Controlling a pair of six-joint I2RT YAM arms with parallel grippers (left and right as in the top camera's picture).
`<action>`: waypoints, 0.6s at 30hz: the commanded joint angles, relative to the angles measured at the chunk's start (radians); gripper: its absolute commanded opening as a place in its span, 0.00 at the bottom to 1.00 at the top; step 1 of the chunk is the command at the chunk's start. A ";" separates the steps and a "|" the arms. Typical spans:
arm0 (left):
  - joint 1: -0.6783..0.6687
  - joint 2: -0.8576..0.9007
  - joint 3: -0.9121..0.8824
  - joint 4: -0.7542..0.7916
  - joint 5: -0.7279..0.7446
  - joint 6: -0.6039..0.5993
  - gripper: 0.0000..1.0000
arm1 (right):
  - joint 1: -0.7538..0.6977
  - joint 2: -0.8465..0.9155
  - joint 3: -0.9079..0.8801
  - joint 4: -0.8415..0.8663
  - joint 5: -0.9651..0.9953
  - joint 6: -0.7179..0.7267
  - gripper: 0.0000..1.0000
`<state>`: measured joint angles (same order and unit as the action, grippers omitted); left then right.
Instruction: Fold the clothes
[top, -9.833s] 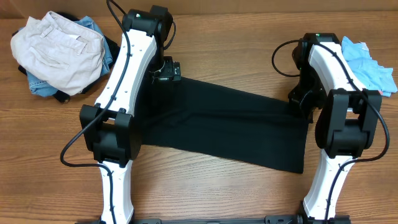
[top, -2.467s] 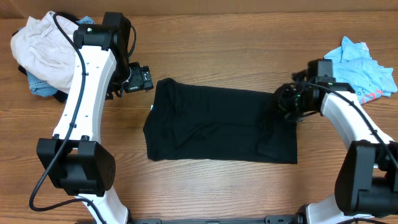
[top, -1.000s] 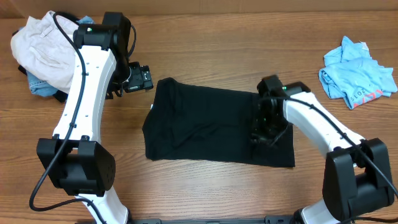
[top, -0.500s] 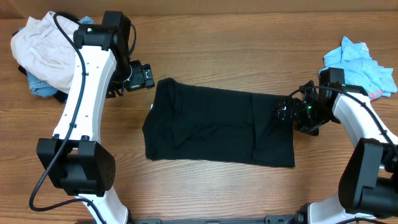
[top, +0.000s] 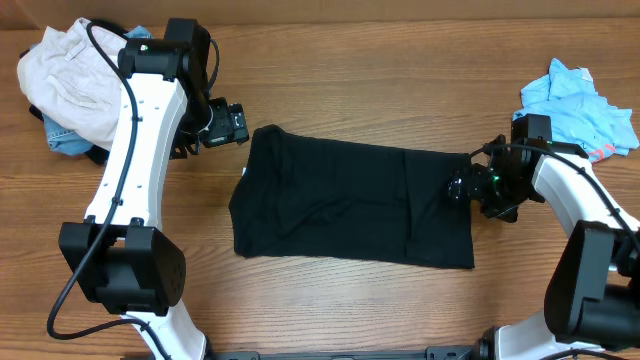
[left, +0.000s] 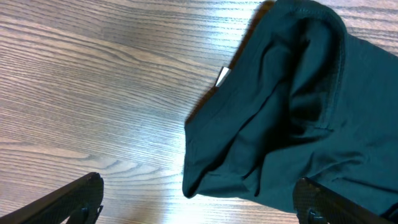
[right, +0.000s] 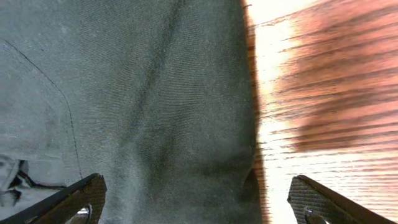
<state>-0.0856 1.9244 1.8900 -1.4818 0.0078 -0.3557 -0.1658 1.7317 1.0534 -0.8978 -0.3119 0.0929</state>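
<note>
Lying flat across the middle of the bench, the black T-shirt forms a long band with no sleeve showing at its edges, which suggests the lengthwise folds are done and the crosswise ones remain. Its white neck label peeks out at the left short end, where the cloth bunches into soft ridges rather than lying crisp. The right end effector hangs over the opposite short end, fingers spread wide and gripping nothing. The right wrist view shows dark fabric filling the space beneath them and the shirt's edge running down beside bare wood. That is a sensible spot from which to pinch the edge and carry it towards the collar end, though I cannot tell whether the fingertips touch the cloth. The left end effector sits just beside the upper left corner, apart from the shirt, its fingers likewise fully spread and empty. It is probably parked there to keep clear of a fold coming across, or to pin that corner. The cream trousers and the light blue tee lie at the far corners, well apart from the work.
</note>
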 joint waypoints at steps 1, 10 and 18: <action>-0.006 -0.013 -0.005 -0.003 0.012 0.023 1.00 | 0.001 0.051 -0.007 0.003 -0.049 0.005 0.94; -0.006 -0.013 -0.005 -0.003 0.011 0.023 1.00 | 0.024 0.072 -0.036 0.015 -0.094 0.005 0.58; -0.006 -0.013 -0.005 -0.006 0.011 0.023 1.00 | 0.000 0.071 -0.009 -0.010 -0.011 0.099 0.04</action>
<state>-0.0856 1.9244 1.8900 -1.4864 0.0116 -0.3557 -0.1493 1.8030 1.0206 -0.8898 -0.3866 0.1249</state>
